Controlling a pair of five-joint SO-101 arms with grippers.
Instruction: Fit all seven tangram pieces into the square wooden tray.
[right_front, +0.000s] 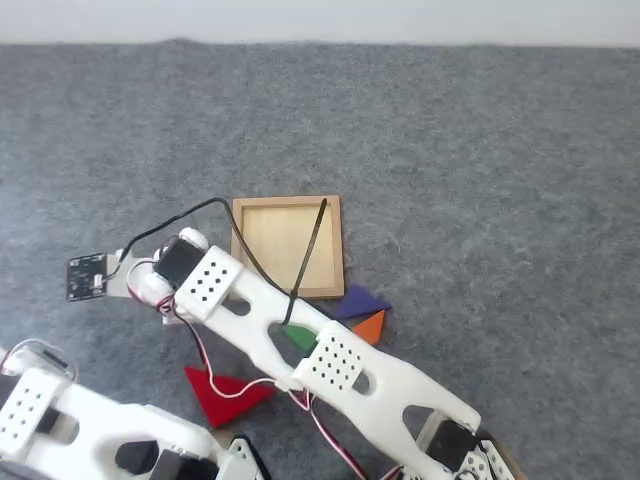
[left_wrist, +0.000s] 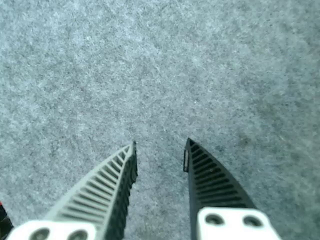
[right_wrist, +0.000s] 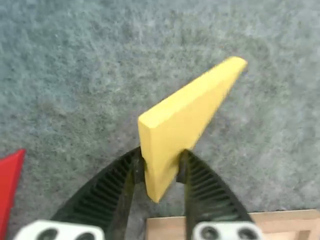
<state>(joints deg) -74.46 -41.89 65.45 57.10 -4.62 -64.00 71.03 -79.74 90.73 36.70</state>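
I find the left gripper parted over bare felt, carrying nothing; the right gripper is clamped on the yellow piece, beside the tray; the red piece lies loose; the tray holds no piece; the green piece, purple piece and orange piece lie just outside; I judge nothing fitted yet.

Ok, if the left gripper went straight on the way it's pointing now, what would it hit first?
The grey felt mat. In the left wrist view the open left gripper points at bare mat, with no tangram piece in its line. How far off the mat is, I can't tell.
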